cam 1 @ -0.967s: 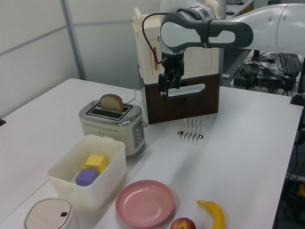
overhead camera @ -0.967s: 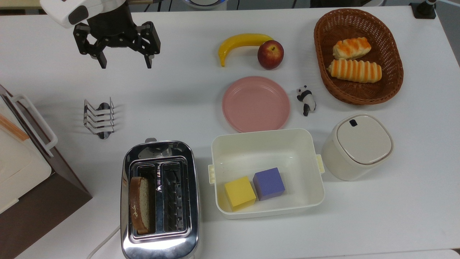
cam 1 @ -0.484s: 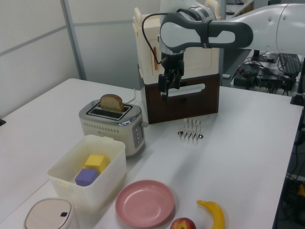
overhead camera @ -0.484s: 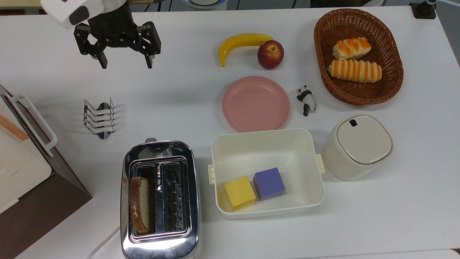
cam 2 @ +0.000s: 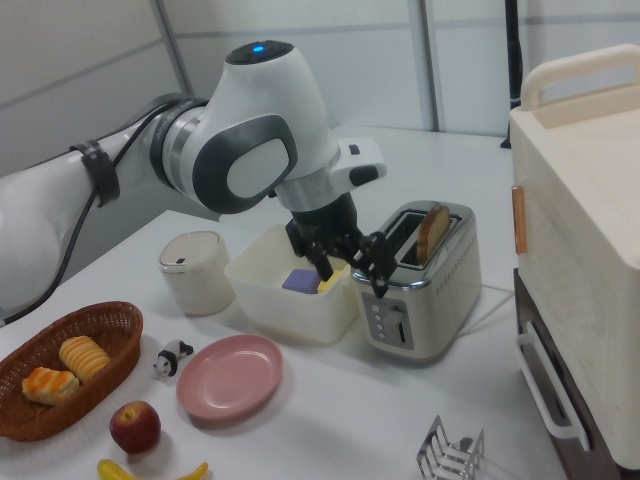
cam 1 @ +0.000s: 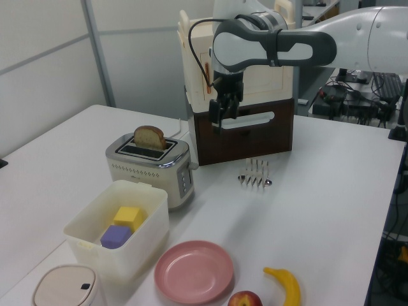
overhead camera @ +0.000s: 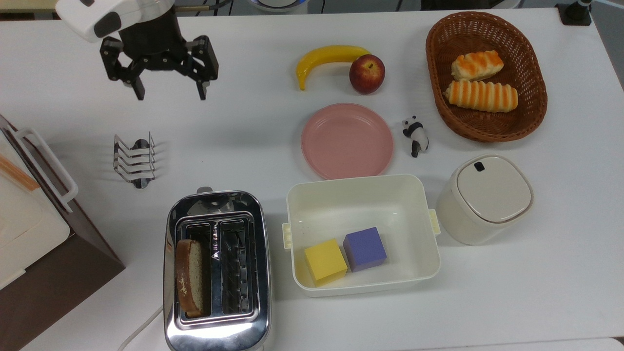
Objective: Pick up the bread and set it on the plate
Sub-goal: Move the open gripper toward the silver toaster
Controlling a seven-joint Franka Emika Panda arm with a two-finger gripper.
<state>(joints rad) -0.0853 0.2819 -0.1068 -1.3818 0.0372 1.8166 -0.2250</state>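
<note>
standing upright in a slot of the chrome toaster (overhead camera: pixel 217 273), the bread (overhead camera: pixel 189 277) shows its rounded crust poking above the slot on the top view's left side; the slot beside it is bare. in the left view the bread (cam 1: pixel 150 137) rises from the toaster (cam 1: pixel 150 167) with nothing touching it. the plate (overhead camera: pixel 347 140) lies flat on the white table (overhead camera: pixel 263 141), bare, at about one o'clock from the toaster in the top view and well apart from it.

just below the plate in the top view, at its six o'clock, sits a white tub (overhead camera: pixel 360 234) holding a yellow cube (overhead camera: pixel 325 261) and a purple cube (overhead camera: pixel 364 248) side by side. at the plate's three o'clock stands a small panda figure (overhead camera: pixel 416 135); at its twelve o'clock lie a banana (overhead camera: pixel 327 59) and a red apple (overhead camera: pixel 367 73), touching. a wicker basket (overhead camera: pixel 436 73) with two striped rolls (overhead camera: pixel 480 95) sits toward two o'clock, and a lidded white canister (overhead camera: pixel 485 197) toward four o'clock.

the gripper (overhead camera: pixel 168 92) hangs in the air at about eleven o'clock from the toaster in the top view, well apart from the bread, its two fingers spread wide with nothing between them. a metal toast rack (overhead camera: pixel 134 160) stands between gripper and toaster. in the right view the gripper (cam 2: pixel 350 278) hangs in front of the toaster, pointing down.
</note>
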